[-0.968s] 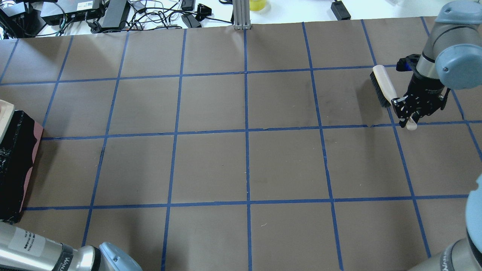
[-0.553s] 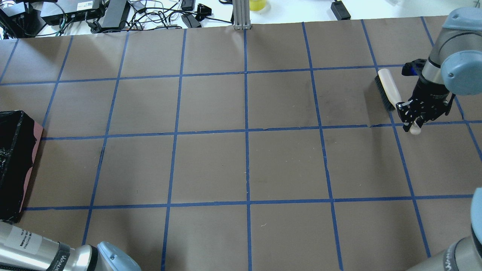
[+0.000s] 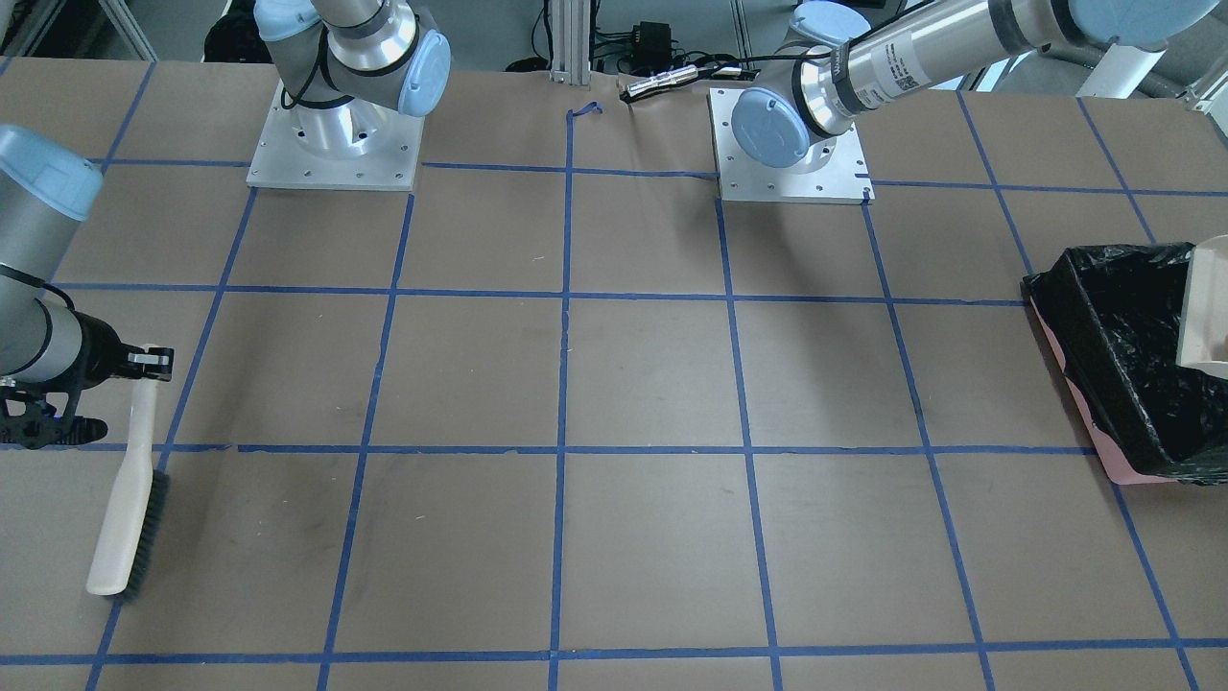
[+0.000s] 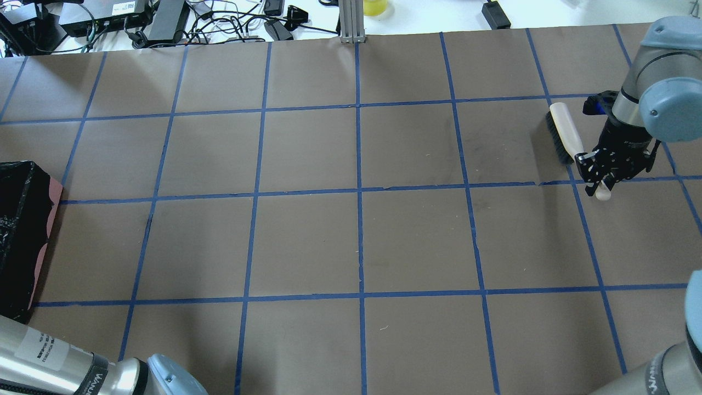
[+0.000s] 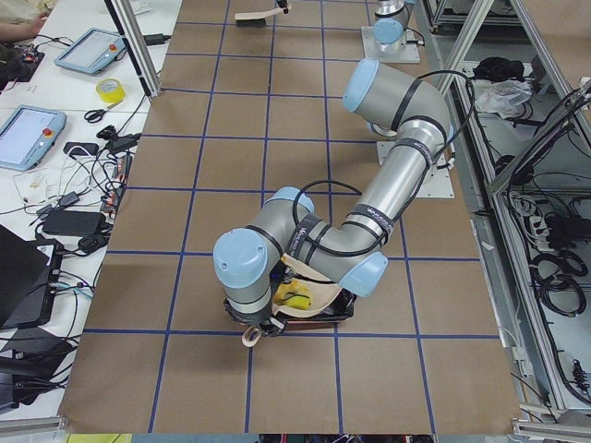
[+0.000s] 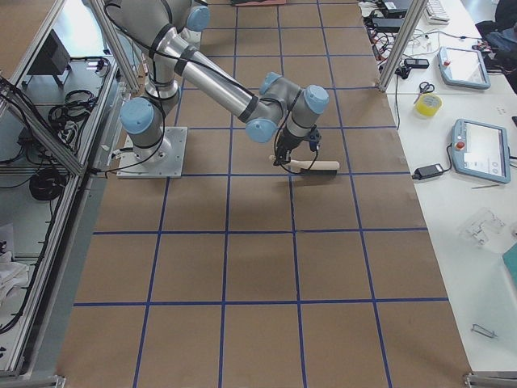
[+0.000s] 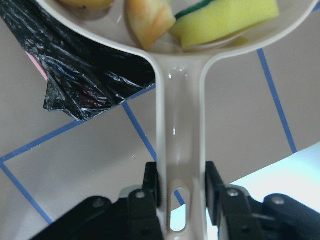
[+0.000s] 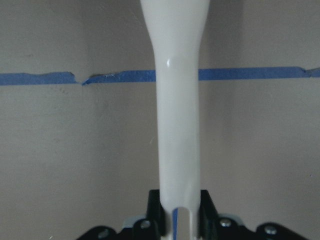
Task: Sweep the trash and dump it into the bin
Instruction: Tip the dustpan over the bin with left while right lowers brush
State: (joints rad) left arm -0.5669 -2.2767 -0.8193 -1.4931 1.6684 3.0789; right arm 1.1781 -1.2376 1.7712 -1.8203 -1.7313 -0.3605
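My left gripper (image 7: 181, 185) is shut on the handle of the beige dustpan (image 7: 180, 115) and holds it over the bin (image 7: 85, 65), a pink container with a black bag. The trash lies in the pan: the golden-brown lump (image 7: 85, 4), the tan croissant piece (image 7: 150, 17) and the yellow sponge (image 7: 225, 20). In the front-facing view the dustpan (image 3: 1211, 307) hangs over the bin (image 3: 1074, 317) at the right edge. My right gripper (image 4: 598, 175) is shut on the handle of a beige brush (image 4: 565, 131) with black bristles, low over the table at the far right.
The brown table cover with its blue tape grid (image 4: 359, 192) lies between the bin (image 4: 22, 236) and the brush. Cables and power boxes (image 4: 164, 22) lie beyond the far edge. Both arm bases (image 3: 331, 144) stand at the robot's side.
The dustpan's edge over the bin has left the overhead view at the left. My right gripper has shifted the brush slightly right and toward the robot.
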